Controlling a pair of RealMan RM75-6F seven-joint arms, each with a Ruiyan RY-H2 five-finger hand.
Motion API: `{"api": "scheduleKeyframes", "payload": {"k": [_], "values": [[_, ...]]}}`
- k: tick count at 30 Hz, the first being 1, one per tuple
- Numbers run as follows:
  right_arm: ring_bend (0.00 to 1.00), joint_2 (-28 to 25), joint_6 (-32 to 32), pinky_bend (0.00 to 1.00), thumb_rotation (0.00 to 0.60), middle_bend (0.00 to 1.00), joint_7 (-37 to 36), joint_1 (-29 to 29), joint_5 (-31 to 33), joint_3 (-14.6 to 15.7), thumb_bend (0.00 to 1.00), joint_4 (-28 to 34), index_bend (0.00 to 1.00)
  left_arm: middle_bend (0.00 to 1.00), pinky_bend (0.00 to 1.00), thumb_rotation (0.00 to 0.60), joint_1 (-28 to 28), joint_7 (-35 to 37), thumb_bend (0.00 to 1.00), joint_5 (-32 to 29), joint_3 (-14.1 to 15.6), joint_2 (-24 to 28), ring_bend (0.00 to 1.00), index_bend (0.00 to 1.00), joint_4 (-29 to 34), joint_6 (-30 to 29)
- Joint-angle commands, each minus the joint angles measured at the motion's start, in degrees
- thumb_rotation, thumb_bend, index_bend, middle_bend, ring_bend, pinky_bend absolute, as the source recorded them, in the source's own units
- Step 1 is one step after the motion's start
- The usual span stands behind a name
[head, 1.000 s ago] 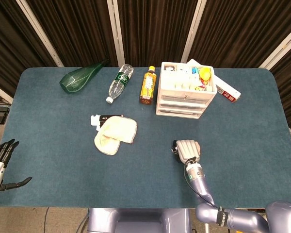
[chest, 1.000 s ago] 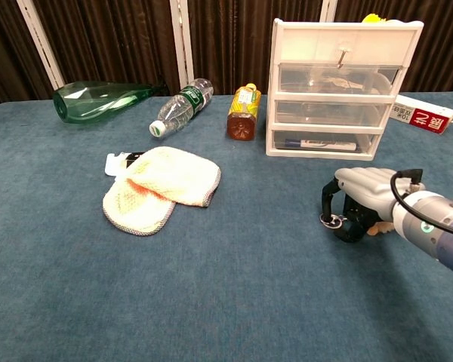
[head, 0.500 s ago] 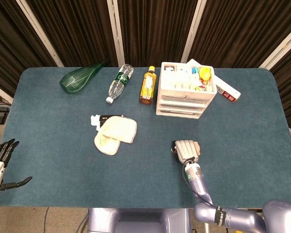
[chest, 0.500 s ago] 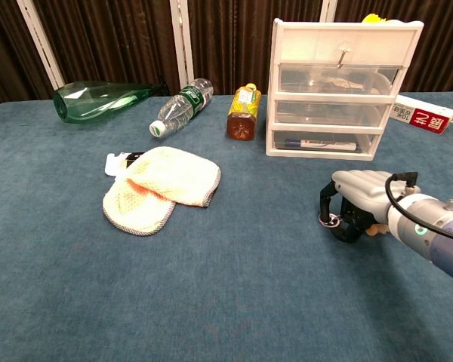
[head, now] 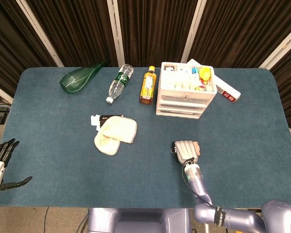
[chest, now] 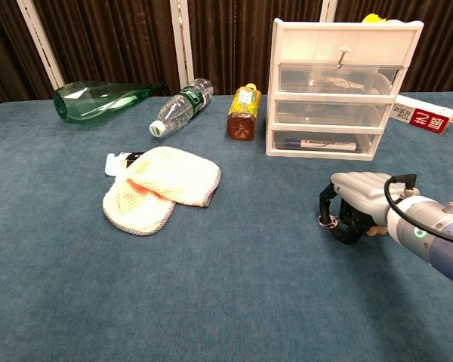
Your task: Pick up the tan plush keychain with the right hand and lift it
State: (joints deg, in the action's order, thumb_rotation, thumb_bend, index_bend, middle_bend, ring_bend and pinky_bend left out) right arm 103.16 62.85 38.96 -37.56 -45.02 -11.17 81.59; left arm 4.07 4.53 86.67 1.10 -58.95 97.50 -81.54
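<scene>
Plush keychain (head: 196,145) under the right hand (head: 186,151), low on the table (head: 242,141) in front of the drawer unit (head: 184,91).
From the head view, the fingers are curled over it, only a tan edge showing at the right; the left hand (head: 1,158) hangs spread off the table's left edge. From the chest view, the right hand (chest: 360,197) wraps the keychain (chest: 373,230), its metal ring (chest: 325,222) poking out left; whether it clears the cloth surface is hard to tell.

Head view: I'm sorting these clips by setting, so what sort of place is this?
Probably a lab or studio set up for robot trials: a table covered in blue felt, dark curtains hung between white posts as a backdrop, and assorted household test items such as a drawer unit and bottles.
</scene>
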Motion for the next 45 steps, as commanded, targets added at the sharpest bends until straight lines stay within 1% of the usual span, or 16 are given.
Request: {"api": "scheduleKeyframes", "payload": {"k": [1, 22, 33, 45], "values": [[1.00, 0.0, 0.1, 1.00, 0.600, 1.00, -0.1, 0.0, -0.1, 0.0, 0.42, 0.0, 0.55, 0.00, 0.00, 0.473, 0.0, 0.1, 0.06, 0.0, 0.0, 0.0, 0.00, 0.00, 0.0, 0.0], [1.00, -0.6, 1.0, 1.00, 0.600, 1.00, -0.2, 0.0, -0.7, 0.2, 0.42, 1.8, 0.58, 0.00, 0.00, 0.473, 0.0, -0.1, 0.06, 0.3, 0.1, 0.0, 0.00, 0.00, 0.0, -0.1], [1.00, -2.0, 2.7, 1.00, 0.600, 1.00, -1.4, -0.2, -3.1, -0.8, 0.43, 4.3, 0.59, 0.00, 0.00, 0.474, 0.0, 0.0, 0.06, 0.3, 0.1, -0.1, 0.00, 0.00, 0.0, -0.2], [1.00, -2.7, 4.0, 1.00, 0.600, 1.00, -2.3, -0.2, -4.5, -1.6, 0.45, 5.2, 0.61, 0.00, 0.00, 0.475, 0.0, 0.0, 0.06, 0.2, 0.0, -0.1, 0.00, 0.00, 0.1, -0.2]]}}
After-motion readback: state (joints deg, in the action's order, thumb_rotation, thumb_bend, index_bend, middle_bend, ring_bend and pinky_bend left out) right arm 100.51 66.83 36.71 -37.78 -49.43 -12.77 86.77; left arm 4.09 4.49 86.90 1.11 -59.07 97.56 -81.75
